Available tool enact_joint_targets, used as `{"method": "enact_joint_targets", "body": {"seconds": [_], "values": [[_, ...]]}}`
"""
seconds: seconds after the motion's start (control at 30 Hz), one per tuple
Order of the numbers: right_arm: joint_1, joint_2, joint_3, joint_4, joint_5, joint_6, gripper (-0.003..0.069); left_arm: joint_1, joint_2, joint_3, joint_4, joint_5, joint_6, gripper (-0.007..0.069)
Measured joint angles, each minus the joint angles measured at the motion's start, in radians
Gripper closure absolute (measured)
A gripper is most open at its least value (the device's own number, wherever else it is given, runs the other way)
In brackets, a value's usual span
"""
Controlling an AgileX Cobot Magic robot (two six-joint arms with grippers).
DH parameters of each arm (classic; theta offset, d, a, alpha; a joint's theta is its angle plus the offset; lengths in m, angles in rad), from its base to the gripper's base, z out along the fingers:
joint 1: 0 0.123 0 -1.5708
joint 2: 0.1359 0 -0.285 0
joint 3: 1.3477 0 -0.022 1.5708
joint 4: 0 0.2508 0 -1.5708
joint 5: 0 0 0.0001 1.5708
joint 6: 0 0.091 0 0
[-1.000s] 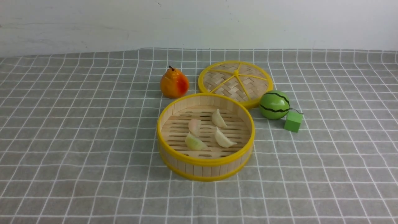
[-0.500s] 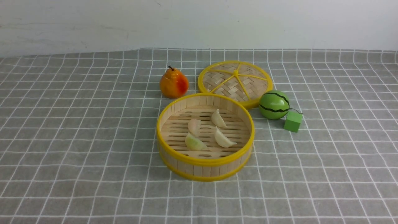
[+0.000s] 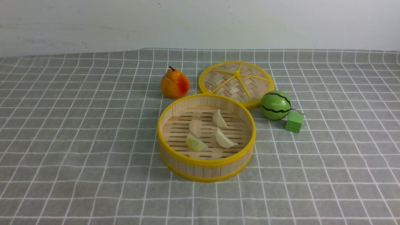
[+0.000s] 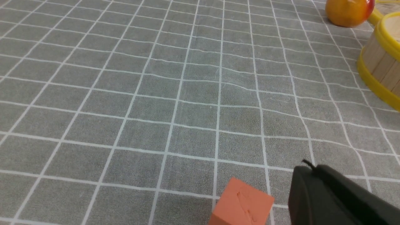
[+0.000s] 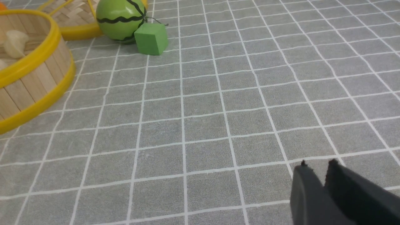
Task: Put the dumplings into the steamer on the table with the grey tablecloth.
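The steamer (image 3: 206, 137), a round shallow basket of pale slats with yellow rims, sits on the grey tablecloth (image 3: 78, 140) that drapes the worktop (image 3: 343, 175). All four dumplings lie on its slatted floor: a pink-tinted dumpling (image 3: 195, 127) toward the left of the floor, a yellow-green dumpling (image 3: 195, 143) just in front of it, an off-white dumpling (image 3: 219, 119) toward the rear, and a second off-white dumpling (image 3: 225, 139) toward the front right. They lie close together; whether any touch cannot be told. Behind the steamer to the left stands an orange pear (image 3: 175, 83), upright and apart from the rim. Behind it to the right lies the woven lid (image 3: 236, 82), flat, its near edge hidden by the steamer wall. Right of the steamer sits a green watermelon ball (image 3: 276, 105) with a green cube (image 3: 294, 122) just beside it. Nothing lies over the steamer's mouth. Neither arm appears in the front view. In its wrist view the left pincer (image 4: 315, 175) is cut off at the frame edge and reads as closed, empty, with an orange cube (image 4: 242, 203) just beside it. The right pincer (image 5: 317, 168) shows a narrow gap between its tips, holding nothing, well apart from the steamer
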Motion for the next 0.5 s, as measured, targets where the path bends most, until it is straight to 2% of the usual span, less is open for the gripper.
{"method": "enact_joint_targets", "body": {"seconds": [0.5], "values": [[0.0,0.0,0.0,0.0,0.0,0.0,0.0545,0.0,0.0,0.0,0.0,0.0,0.001,0.0636]]}}
